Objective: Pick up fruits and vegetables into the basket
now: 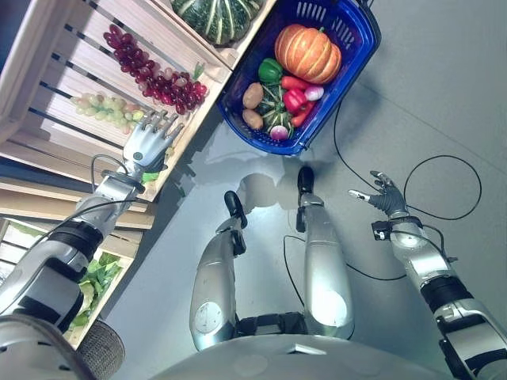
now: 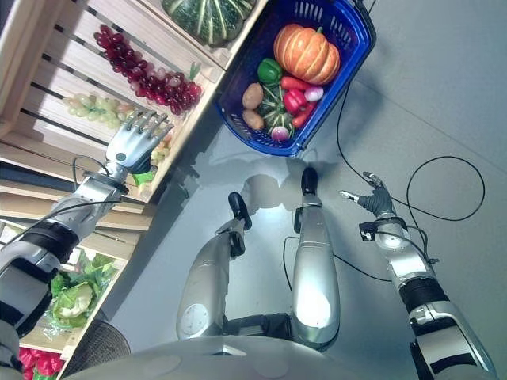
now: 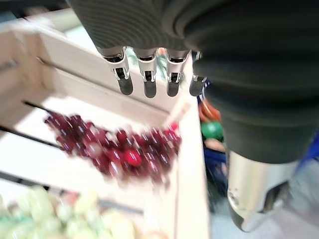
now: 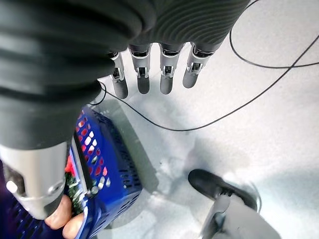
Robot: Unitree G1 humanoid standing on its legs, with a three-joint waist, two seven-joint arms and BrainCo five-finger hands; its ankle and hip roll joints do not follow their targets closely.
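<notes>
Left robot hand [image 1: 147,141] is stretched out over the crate [image 1: 47,95], fingers straight and spread – red grapes [image 1: 154,77] just beyond its fingertips. Right robot hand [image 1: 383,195] hangs loose and open over the floor, blue basket [image 1: 348,47] well ahead.

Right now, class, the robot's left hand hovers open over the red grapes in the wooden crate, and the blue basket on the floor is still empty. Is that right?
Not quite. The left hand is open over the red grapes in the wooden crate, but the blue basket is not empty: the left eye view shows a pumpkin, a green pepper and other produce in it.
</notes>
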